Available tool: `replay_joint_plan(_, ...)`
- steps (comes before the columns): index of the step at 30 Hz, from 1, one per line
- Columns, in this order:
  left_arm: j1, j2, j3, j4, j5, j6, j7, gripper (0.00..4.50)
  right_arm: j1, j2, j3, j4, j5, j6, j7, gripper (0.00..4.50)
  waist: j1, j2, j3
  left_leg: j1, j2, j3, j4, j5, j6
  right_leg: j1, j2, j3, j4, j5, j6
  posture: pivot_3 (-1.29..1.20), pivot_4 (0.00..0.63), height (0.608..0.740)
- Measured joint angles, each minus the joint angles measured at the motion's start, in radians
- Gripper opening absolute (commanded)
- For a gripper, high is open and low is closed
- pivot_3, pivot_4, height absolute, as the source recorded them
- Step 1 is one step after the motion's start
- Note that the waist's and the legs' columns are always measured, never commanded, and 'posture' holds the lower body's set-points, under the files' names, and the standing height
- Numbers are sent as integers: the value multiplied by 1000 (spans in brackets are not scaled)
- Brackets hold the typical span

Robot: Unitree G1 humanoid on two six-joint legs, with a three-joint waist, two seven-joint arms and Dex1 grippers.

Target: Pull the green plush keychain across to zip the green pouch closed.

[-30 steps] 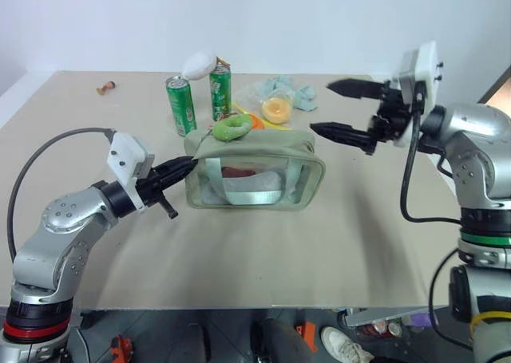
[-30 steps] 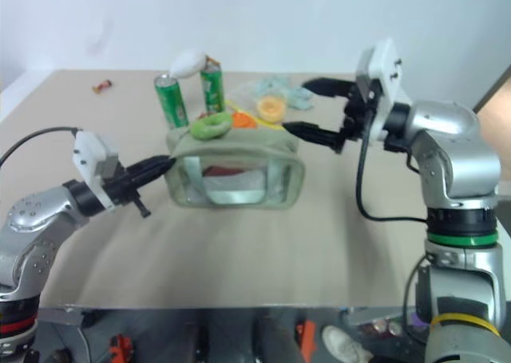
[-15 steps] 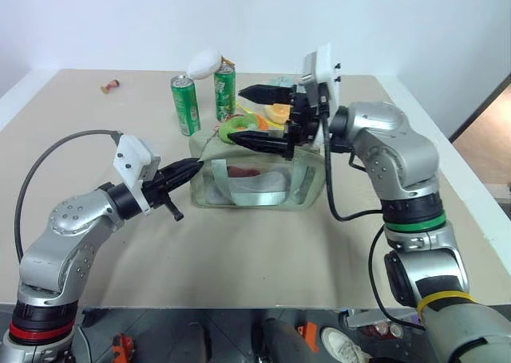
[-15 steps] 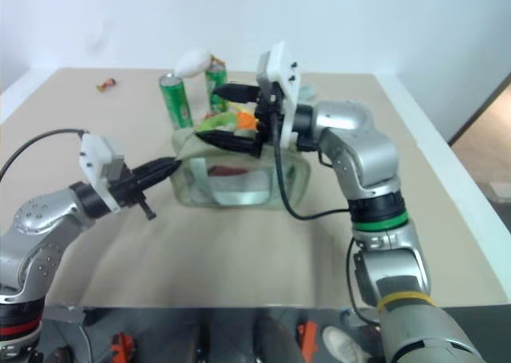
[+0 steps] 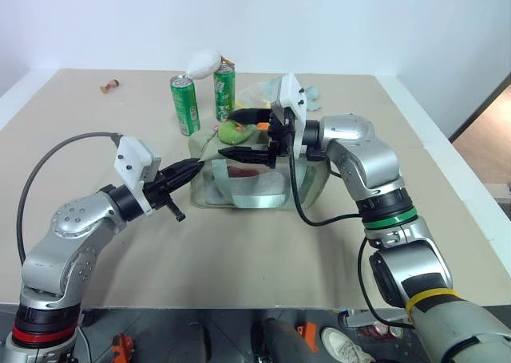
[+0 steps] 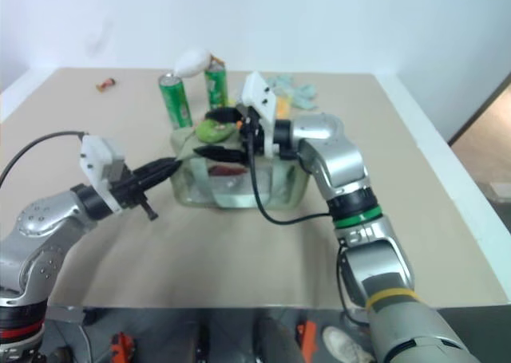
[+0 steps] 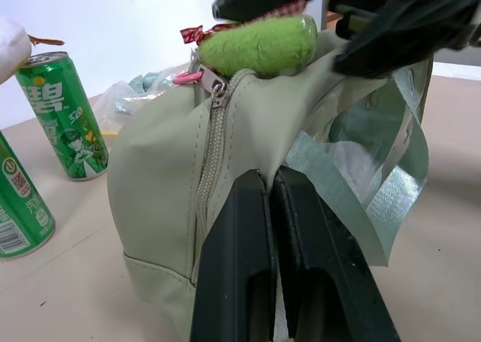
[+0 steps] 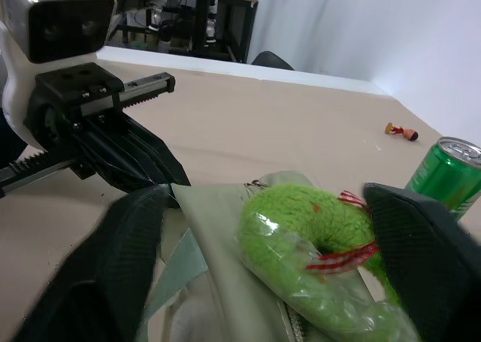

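G1 arms: silver shells, black fingers.
Left gripper (image 5: 185, 171) and right gripper (image 5: 237, 136) each carry a white boxy camera mount; black cables loop off both wrists; red band on left arm, green and yellow bands on right.

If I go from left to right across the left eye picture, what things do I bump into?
Little toy → left gripper → keychain → right gripper.
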Motion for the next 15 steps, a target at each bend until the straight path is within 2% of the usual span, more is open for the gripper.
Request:
replay_joint_plan(2, -1, -1, -1, 0, 0, 0, 1, 0, -2, 4, 0, 11, -10, -7, 0, 2355, 0, 0, 0, 0, 0, 0, 0, 0, 0, 0, 0, 0, 0, 0, 0, 0, 150, 740)
replay_joint_plan(4, -1, -1, -2, 0, 1, 0, 1, 0, -3, 5, 0, 19, -12, -10, 3, 1531, 0, 0, 0, 0, 0, 0, 0, 0, 0, 0, 0, 0, 0, 0, 0, 0, 150, 740)
replay_joint_plan(8, -1, -1, -3, 0, 2, -1, 1, 0, -3, 5, 0, 26, -28, -17, 15, 178, 0, 0, 0, 0, 0, 0, 0, 0, 0, 0, 0, 0, 0, 0, 0, 0, 150, 740)
replay_joint_plan(9, -3, -1, -4, 0, 3, 0, 1, 0, -3, 3, 0, 26, -32, -20, 18, 43, 0, 0, 0, 0, 0, 0, 0, 0, 0, 0, 0, 0, 0, 0, 0, 0, 150, 740)
replay_joint_plan(15, -12, 0, -12, 4, 4, 1, 3, 0, -2, -13, 2, 26, -55, -35, 39, 43, 0, 0, 0, 0, 0, 0, 0, 0, 0, 0, 0, 0, 0, 0, 0, 0, 150, 740)
